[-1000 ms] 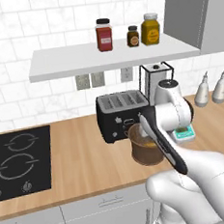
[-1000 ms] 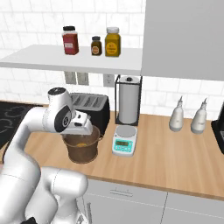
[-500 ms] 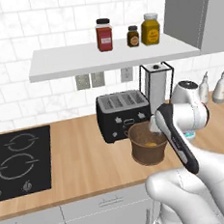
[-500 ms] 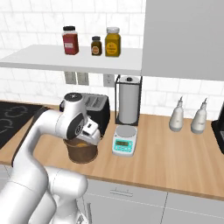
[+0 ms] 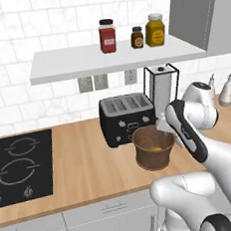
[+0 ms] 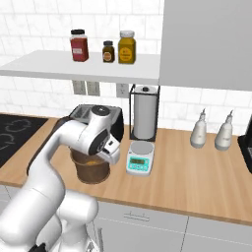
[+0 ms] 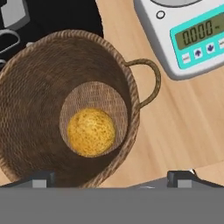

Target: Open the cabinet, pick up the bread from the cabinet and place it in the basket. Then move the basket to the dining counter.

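Small round golden-orange bun (image 7: 91, 132) sits inside the round brown woven basket (image 7: 26, 87); fingers (image 7: 111, 179) spread wide at six o'clock, holding nothing.

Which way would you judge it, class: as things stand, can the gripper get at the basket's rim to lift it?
Probably yes. The open gripper hangs just above the basket, its near rim between the fingertips, with only the bread inside and the scale off to one side.

A black toaster (image 5: 127, 118) is set on the wood counter (image 5: 82, 165), beside a black hob (image 5: 20, 166). Three jars (image 6: 102, 48) are lined on the shelf (image 6: 74, 65); a kitchen scale (image 6: 140, 158) is placed before the paper-towel holder (image 6: 144, 112).
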Controlling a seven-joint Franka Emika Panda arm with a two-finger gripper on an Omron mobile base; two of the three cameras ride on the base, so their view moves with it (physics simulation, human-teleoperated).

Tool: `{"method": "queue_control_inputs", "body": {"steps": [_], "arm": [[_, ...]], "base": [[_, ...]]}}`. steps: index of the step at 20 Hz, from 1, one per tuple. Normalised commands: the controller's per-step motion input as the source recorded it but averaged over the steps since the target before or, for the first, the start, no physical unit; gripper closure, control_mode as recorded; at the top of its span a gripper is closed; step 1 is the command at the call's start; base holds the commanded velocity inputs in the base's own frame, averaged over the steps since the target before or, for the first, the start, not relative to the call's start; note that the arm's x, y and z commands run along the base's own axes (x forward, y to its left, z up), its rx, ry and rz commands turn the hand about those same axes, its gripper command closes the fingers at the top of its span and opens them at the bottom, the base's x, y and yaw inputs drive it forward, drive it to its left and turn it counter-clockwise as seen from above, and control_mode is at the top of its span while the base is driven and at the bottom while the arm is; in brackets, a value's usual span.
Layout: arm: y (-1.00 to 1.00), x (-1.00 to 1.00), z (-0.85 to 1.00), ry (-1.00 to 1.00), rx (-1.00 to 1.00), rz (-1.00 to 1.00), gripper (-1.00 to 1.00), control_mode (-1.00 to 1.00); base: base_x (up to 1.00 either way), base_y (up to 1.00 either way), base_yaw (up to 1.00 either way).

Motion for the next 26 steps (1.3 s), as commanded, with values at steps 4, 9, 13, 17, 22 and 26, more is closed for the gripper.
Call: {"method": "queue_control_inputs", "body": {"steps": [4, 9, 13, 17, 22, 26], "arm": [[0.0, 0.23, -0.36, 0.0, 0.0, -0.01, -1.0, -1.0], [0.0, -0.03, -0.34, 0.0, 0.0, 0.0, -1.0, -1.0], [0.0, -0.03, -0.39, 0.0, 0.0, 0.0, -1.0, -1.0], [0.0, 0.01, -0.39, 0.0, 0.0, 0.0, -1.0, -1.0], [0.0, 0.03, -0.34, 0.0, 0.0, 0.0, -1.0, -1.0], [0.09, 0.0, -0.18, 0.0, 0.0, 0.0, 1.0, -1.0]], "base": [[0.0, 0.0, 0.0], [0.0, 0.0, 0.0], [0.0, 0.0, 0.0], [0.0, 0.0, 0.0], [0.0, 0.0, 0.0], [0.0, 0.0, 0.0]]}}
